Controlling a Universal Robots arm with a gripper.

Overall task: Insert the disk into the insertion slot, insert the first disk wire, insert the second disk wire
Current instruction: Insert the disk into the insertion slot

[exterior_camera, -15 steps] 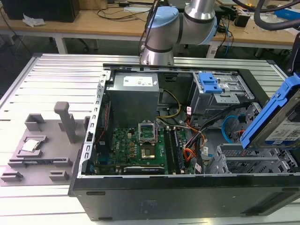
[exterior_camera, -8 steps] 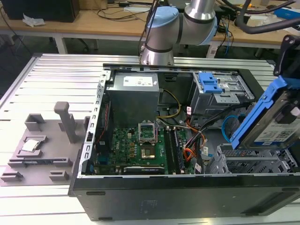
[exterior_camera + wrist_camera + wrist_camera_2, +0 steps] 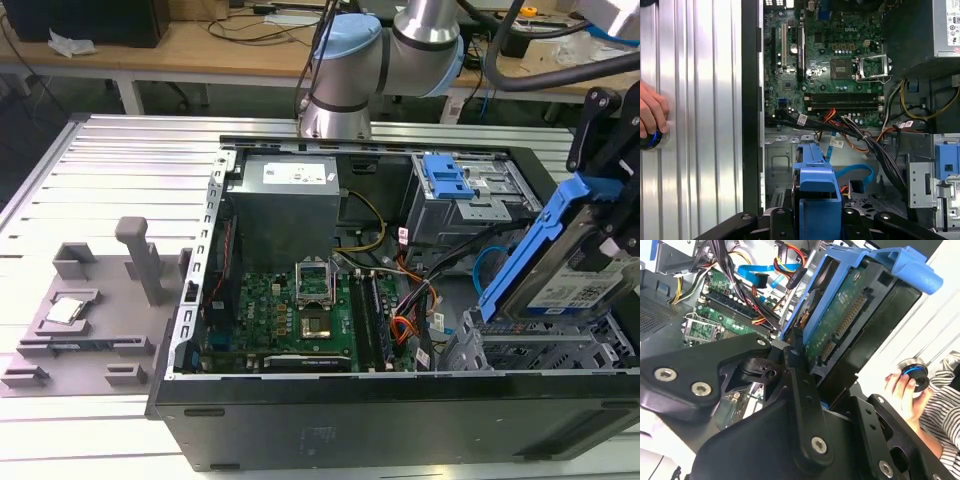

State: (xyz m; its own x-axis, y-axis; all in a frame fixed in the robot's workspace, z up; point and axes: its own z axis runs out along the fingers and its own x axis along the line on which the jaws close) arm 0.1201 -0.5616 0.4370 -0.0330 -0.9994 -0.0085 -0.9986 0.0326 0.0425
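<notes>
While the open case (image 3: 350, 420) lay on the ribbed aluminium table (image 3: 120, 160), I noted the gripper (image 3: 817, 221) clamped on the disk (image 3: 560, 262), tilted over the insertion slot (image 3: 540, 350) at three o'clock in the exterior view; wooden benches (image 3: 200, 45) at twelve.

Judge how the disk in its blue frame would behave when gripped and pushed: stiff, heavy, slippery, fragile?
The disk is probably stiff and dense for its size: a metal body, held tilted without sagging. Its exposed circuit board looks fragile. The smooth plastic edges might slip in the end effector.
</notes>
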